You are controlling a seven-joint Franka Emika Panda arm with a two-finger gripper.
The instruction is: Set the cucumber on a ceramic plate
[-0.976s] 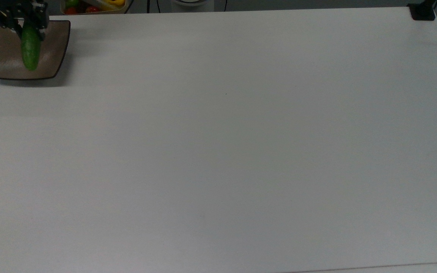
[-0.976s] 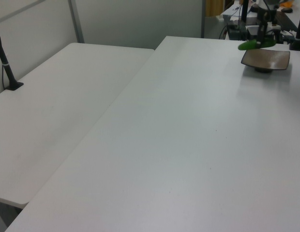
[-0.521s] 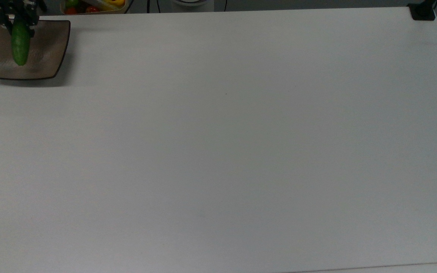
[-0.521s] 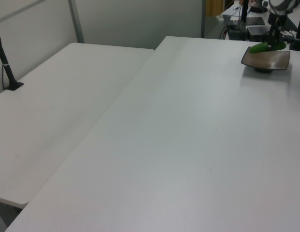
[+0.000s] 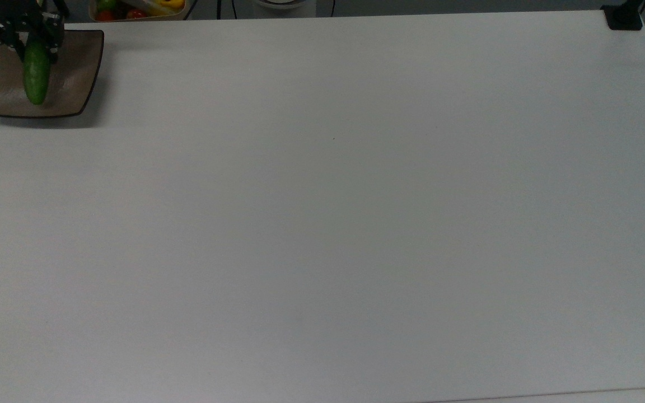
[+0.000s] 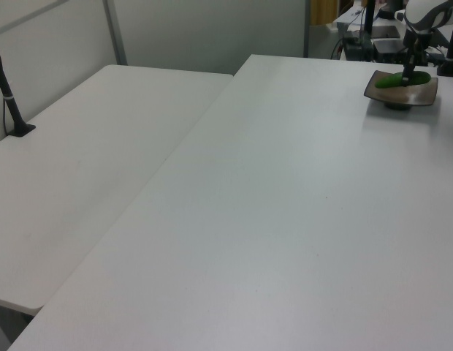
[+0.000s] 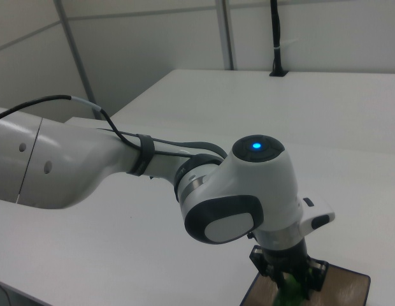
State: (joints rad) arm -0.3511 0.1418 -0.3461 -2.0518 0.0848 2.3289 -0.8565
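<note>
Cucumber: short dark green cucumber (image 5: 36, 71) lying on the plate, its middle between the fingers.
Plate: square glossy brown ceramic plate (image 5: 73, 67), white table (image 5: 333, 212) corner, the top view's upper left.
Gripper: black two-finger gripper (image 5: 27, 34) opening around the cucumber.

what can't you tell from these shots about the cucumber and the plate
- Whether the cucumber rests on the plate or hangs just above it: the top view looks straight down, and in the left view both are far off.
- The cucumber's far end in the top view: covered by the end effector.
- Most of the plate in the right view: cut off by the bottom edge and blocked by the arm.
</note>
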